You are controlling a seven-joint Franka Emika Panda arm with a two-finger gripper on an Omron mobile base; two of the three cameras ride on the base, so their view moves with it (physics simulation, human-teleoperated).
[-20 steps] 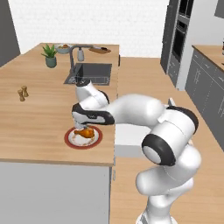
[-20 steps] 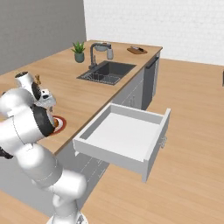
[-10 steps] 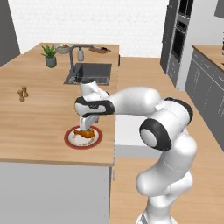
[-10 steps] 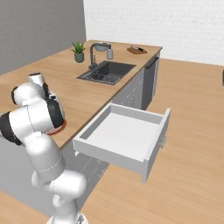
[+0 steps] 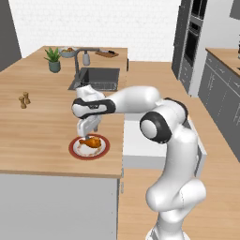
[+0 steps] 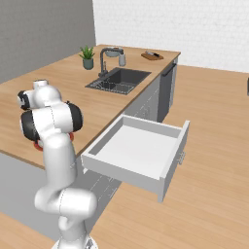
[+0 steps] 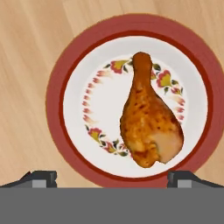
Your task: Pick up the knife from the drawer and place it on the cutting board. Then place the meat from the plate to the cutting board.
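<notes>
We're on the second half, as we read it: the drawer (image 6: 138, 151) stands pulled out w/ a bare white floor, no knife in it. The cutting board (image 5: 107, 54) sits at the far end of the counter, past the sink (image 5: 96, 78), w/ something dark on it. Likely the knife, but too small to be sure. So the knife step looks done; the meat step is left in full.

The drumstick (image 7: 148, 120) lies on the plate (image 7: 57, 78), not yet lifted. In the left base view the plate (image 5: 74, 149) sits near the counter's front edge, well apart from the board.

Our gripper (image 5: 88, 131) hangs just above the drumstick (image 5: 92, 141), pointing straight down. Fingers spread wide, nothing between them; in the hand view the tips (image 7: 40, 177) straddle the plate's lower rim, both short of the meat.

Meat itself: golden-brown, glossy, speckled skin. Fat rounded end nearest the fingertips, tapering to a narrow bone end away from them. Plate is white w/ a floral ring and broad dark-red rim. Next, we'd judge: drop down, close across the thick part.
</notes>
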